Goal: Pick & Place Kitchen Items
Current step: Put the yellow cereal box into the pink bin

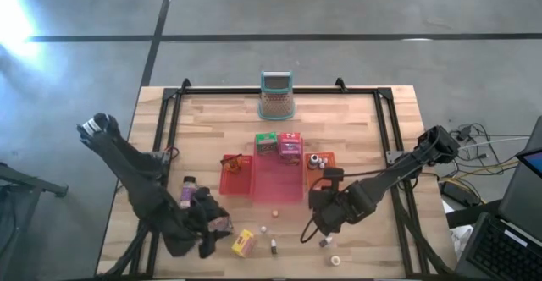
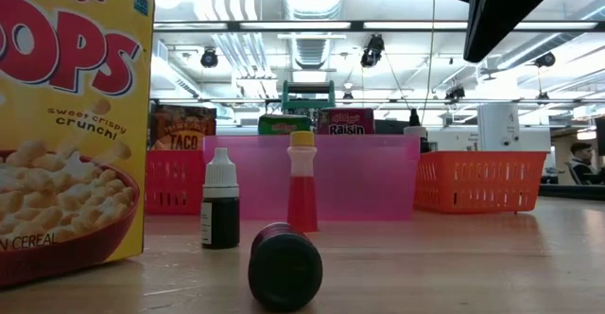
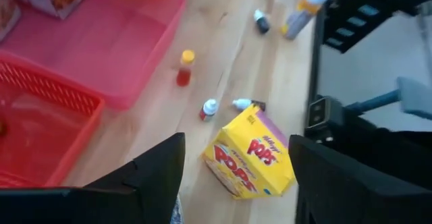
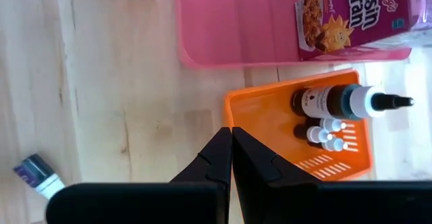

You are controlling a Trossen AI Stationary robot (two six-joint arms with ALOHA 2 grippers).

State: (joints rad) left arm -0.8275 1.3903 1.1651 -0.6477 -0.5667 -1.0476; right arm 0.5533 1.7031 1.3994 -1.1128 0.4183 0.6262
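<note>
A yellow Pops cereal box (image 3: 253, 153) lies on the table near its front edge, also in the high view (image 1: 244, 244). My left gripper (image 3: 236, 183) hovers open over it, one finger on each side, touching nothing. Three small bottles (image 3: 209, 108) stand or lie just beyond the box; one is red with a yellow cap (image 2: 302, 186). My right gripper (image 4: 231, 158) is shut and empty above the near edge of the orange tray (image 4: 270, 116), which holds a dark bottle (image 4: 324, 102) and small white-capped bottles. A Raisin Bran box (image 4: 351, 11) stands in the pink tray (image 1: 275, 184).
The red tray (image 1: 235, 173), the pink tray and the orange tray sit side by side mid-table. A green box (image 1: 266, 144) stands in the pink tray, and the mesh holder (image 1: 276, 103) at the far edge. A purple jar (image 1: 188, 188) sits left; loose bottles (image 1: 324, 242) lie front right.
</note>
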